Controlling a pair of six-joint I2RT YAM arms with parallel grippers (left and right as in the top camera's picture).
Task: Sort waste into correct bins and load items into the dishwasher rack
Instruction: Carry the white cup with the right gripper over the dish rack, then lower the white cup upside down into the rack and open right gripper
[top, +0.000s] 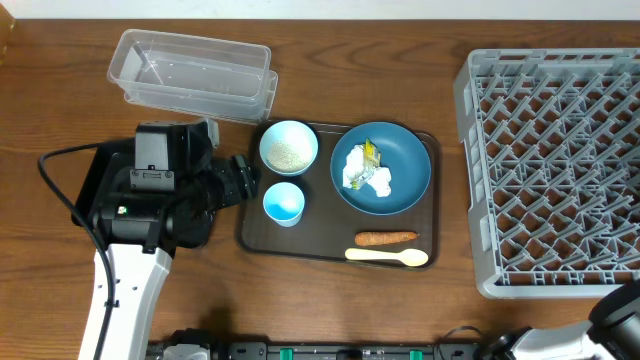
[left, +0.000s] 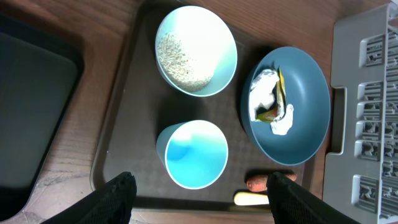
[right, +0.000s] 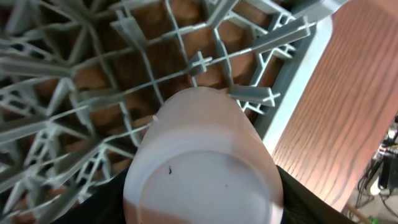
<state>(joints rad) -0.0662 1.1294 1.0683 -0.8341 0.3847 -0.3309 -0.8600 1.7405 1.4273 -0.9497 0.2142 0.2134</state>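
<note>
A brown tray (top: 250, 232) holds a light-blue bowl of rice (top: 288, 148), a small blue cup (top: 283, 203), a dark blue plate (top: 400, 190) with crumpled tissue and a wrapper (top: 366, 168), an orange food stick (top: 386, 238) and a cream spoon (top: 387, 257). My left gripper (top: 243, 180) is open at the tray's left edge. In the left wrist view its fingers (left: 202, 198) straddle the near side of the blue cup (left: 191, 154). My right gripper (right: 202, 205) is shut on a white cup (right: 202, 162) over a corner of the grey dishwasher rack (right: 74, 93).
Two clear plastic containers (top: 190, 75) lie at the back left. The rack (top: 555, 170) fills the right side. My right arm (top: 620, 318) shows at the bottom right corner. A black bin (left: 31, 106) lies left of the tray.
</note>
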